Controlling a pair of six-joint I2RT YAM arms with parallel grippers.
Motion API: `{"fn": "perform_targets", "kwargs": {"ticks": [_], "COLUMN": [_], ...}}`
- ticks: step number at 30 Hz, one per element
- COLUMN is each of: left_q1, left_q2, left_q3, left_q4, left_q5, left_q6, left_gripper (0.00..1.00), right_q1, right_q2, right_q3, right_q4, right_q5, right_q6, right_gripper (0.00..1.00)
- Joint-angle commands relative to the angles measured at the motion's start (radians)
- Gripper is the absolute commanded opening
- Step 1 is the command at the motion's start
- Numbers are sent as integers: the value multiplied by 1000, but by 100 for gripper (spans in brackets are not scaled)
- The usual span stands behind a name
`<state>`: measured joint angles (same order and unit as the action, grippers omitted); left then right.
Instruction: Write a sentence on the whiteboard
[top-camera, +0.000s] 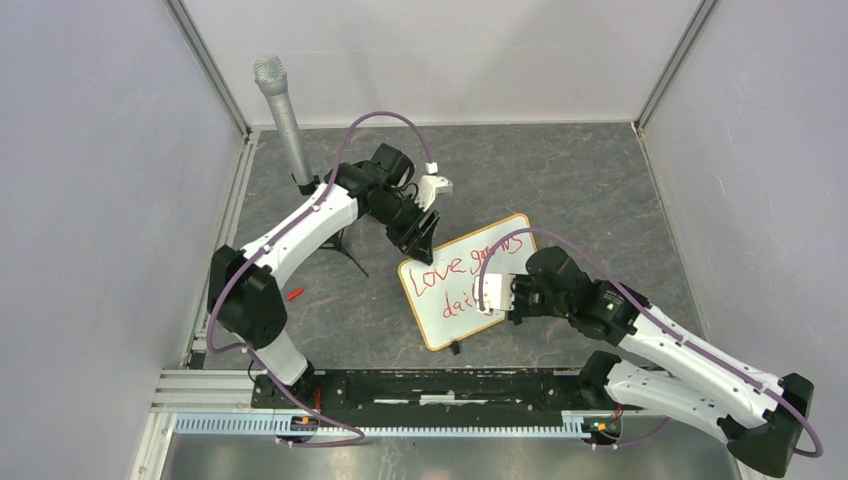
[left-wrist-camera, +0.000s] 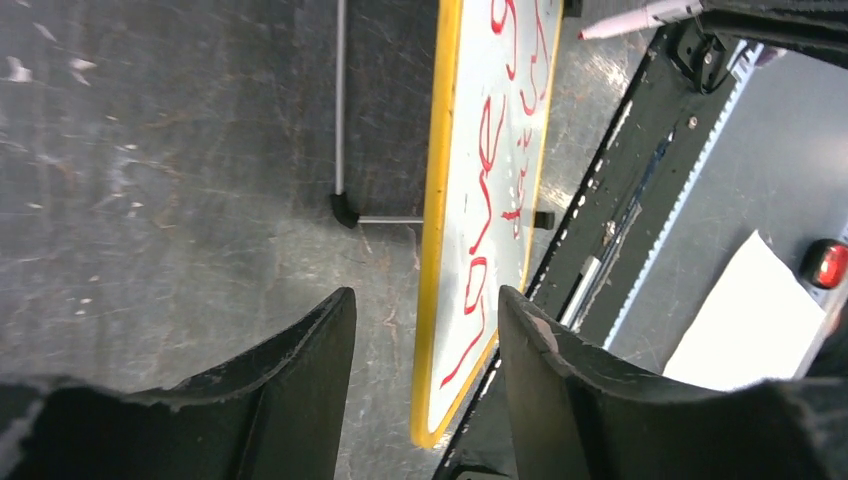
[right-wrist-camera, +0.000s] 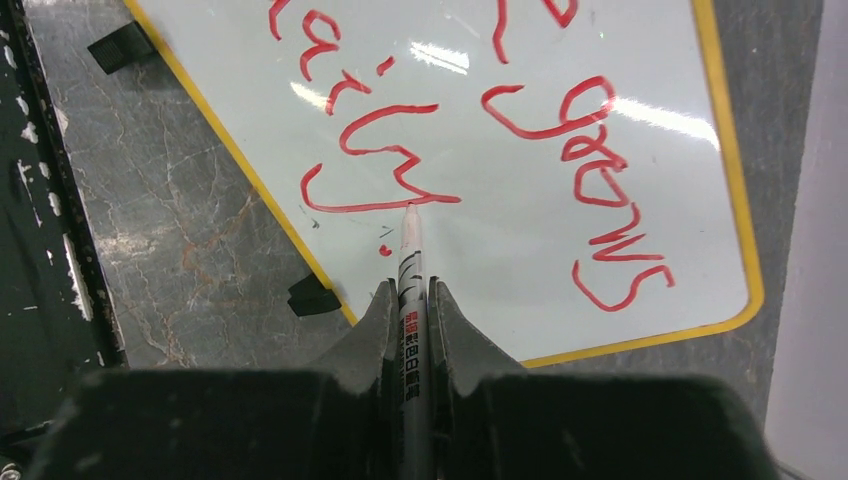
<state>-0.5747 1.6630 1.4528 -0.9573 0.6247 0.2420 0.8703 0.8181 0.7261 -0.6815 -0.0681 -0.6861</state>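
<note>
The whiteboard is propped up off the table on a wire stand, with a thin yellow-looking frame. The sentence, in red cursive, reads "Love grows" over "daily". My right gripper is shut on a white marker. In the right wrist view the marker's tip touches the tail of the "y" in the sentence on the whiteboard. A small red dot sits just below it. My left gripper is open over the board's far-left corner. In the left wrist view its fingers straddle the whiteboard corner.
A grey microphone stands on a tripod at the back left, with a leg near the board. A small red cap lies on the left. Black clip feet edge the board. A black rail runs along the near edge.
</note>
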Motion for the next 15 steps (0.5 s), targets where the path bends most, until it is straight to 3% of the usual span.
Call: {"fn": "perform_targets", "kwargs": {"ticks": [1, 8, 15], "left_q1": [-1, -1, -1], "left_q2": [-65, -171, -368], "left_q3": [103, 169, 82], "left_q4": [-21, -55, -98], "left_q5": [-95, -229, -264], "left_q6": [37, 120, 252], "left_gripper": [62, 65, 65], "right_q1": [-2, -3, -18], "right_q2": [-2, -7, -21], "right_q3": [70, 76, 69], "right_q4": [46, 79, 111], "right_q5": [-14, 16, 27], "right_q6": [1, 36, 66], "right_gripper": [0, 0, 0]}}
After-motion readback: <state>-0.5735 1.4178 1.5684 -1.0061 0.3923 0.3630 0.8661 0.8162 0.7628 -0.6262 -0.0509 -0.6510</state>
